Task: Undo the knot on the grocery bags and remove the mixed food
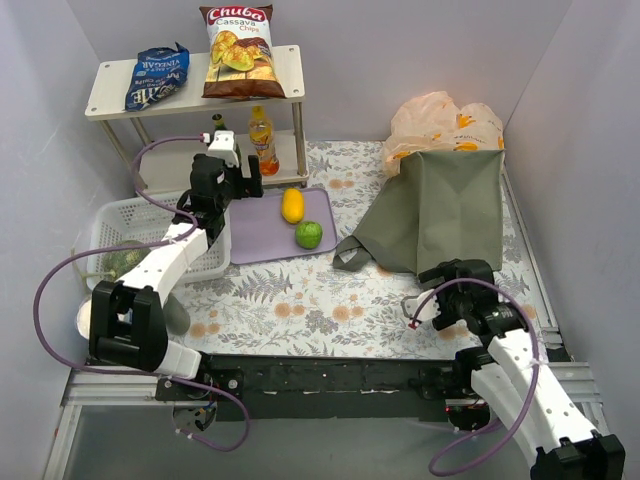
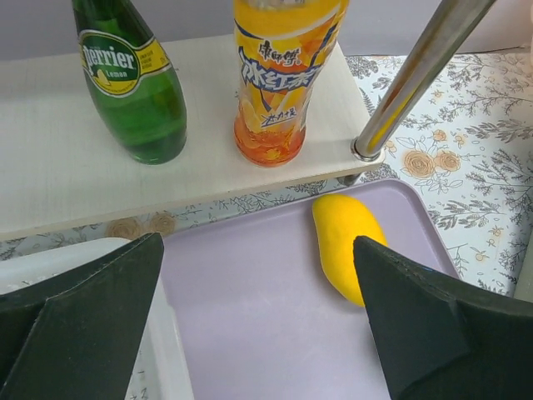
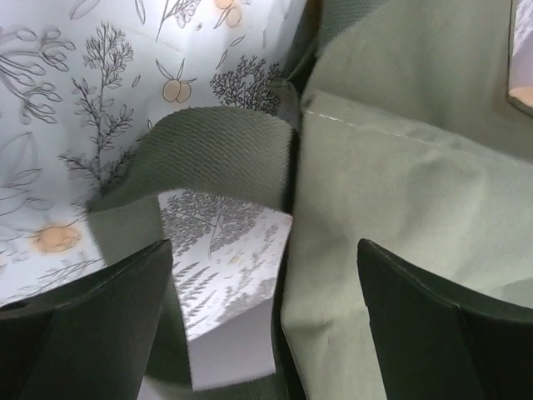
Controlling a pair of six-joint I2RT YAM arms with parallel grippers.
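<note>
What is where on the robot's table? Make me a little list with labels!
fruit: yellow fruit and green fruit on the purple tray
shelf: chips bag and blue snack bag on top, orange drink bottle below
bag: peach plastic bag at back right, behind green tote
left gripper: open, over the tray
right gripper: open, by the tote's strap

table [image 1: 300, 300] | on it: purple tray [image 1: 262, 238], white basket [image 1: 140, 204], green tote [image 1: 440, 210], shelf rack [image 1: 195, 97]

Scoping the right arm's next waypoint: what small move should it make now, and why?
Probably close the right gripper on the olive tote's strap. Its jaws are open and empty above the tote's strap, and the grocery bag shows past the tote's far edge, untouched.
</note>
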